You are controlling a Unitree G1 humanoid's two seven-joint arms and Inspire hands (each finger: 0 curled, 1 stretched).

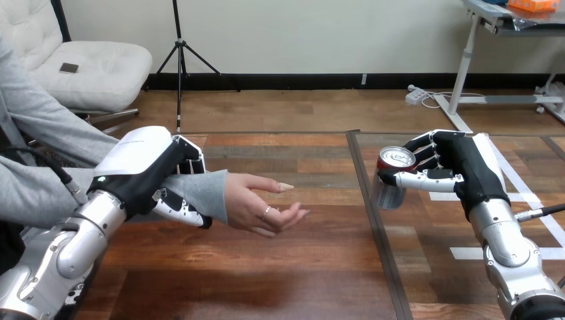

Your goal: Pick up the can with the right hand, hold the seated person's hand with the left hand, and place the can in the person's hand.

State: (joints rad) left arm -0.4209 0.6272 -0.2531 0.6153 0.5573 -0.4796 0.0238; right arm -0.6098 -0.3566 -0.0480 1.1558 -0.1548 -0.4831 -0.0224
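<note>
A silver can (pixel 391 179) with a red top rim is upright in my right hand (pixel 460 168), whose fingers and thumb curl round it at the table's right, a little above the wood. At the left, my left hand (pixel 154 170) wraps its fingers and thumb round the person's grey-sleeved wrist. The person's hand (pixel 260 203) reaches out past my left hand, fingers loosely bent, over the middle of the table. A gap of bare table lies between the can and the person's fingertips.
The wooden table (pixel 293 267) has a dark seam (pixel 373 213) running front to back just left of the can, and white tape marks (pixel 520 193) at the right under my right arm.
</note>
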